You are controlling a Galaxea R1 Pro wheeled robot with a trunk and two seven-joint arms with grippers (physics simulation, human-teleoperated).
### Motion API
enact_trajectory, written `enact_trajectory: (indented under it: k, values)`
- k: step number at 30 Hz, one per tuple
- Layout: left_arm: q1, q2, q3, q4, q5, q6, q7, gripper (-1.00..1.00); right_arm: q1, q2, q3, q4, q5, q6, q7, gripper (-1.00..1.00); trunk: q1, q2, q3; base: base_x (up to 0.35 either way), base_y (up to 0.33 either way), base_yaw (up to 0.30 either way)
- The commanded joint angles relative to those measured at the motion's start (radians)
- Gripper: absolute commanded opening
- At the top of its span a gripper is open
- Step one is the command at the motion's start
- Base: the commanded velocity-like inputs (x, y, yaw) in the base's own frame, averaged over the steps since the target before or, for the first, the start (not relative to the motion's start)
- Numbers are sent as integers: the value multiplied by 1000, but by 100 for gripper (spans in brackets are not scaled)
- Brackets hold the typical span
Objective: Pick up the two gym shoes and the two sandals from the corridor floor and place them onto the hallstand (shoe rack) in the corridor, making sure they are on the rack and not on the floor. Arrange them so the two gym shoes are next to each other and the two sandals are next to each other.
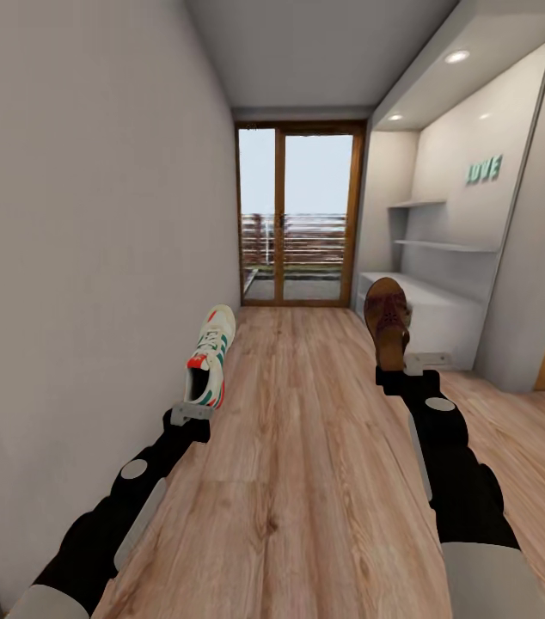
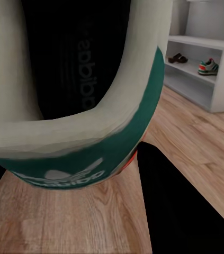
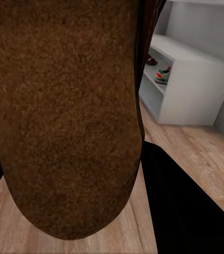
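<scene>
Currently left gripper (image 1: 192,416) fingers clamp the sneaker (image 1: 211,354) heel, lower left; right gripper (image 1: 405,371) grips the sandal (image 1: 387,320). Both light, stiff-soled.

Head view: high vantage, facing down the corridor toward the far glass door (image 1: 301,228), wood floor (image 1: 307,447) below, hallstand (image 1: 431,314) far right. Left wrist view: pressed close against the held gym shoe (image 2: 90,90), hallstand (image 2: 217,79) beyond. Right wrist view: equally close against the held sandal (image 3: 64,106), hallstand (image 3: 191,84) behind. All three share hallstand and floor.
</scene>
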Motion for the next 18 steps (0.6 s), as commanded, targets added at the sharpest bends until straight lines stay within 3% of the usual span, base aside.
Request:
enact_trajectory:
  k: [1,18]
  values:
    - [-1,1,-1,-2,9,6,-2,-100,-1,1,-1,-1,1,5,-1,-100,0,-1,-1,346,0,0]
    - [-1,1,-1,-2,9,6,-2,-100,-1,1,-1,-1,1,5,0,-100,0,-1,-1,346,0,0]
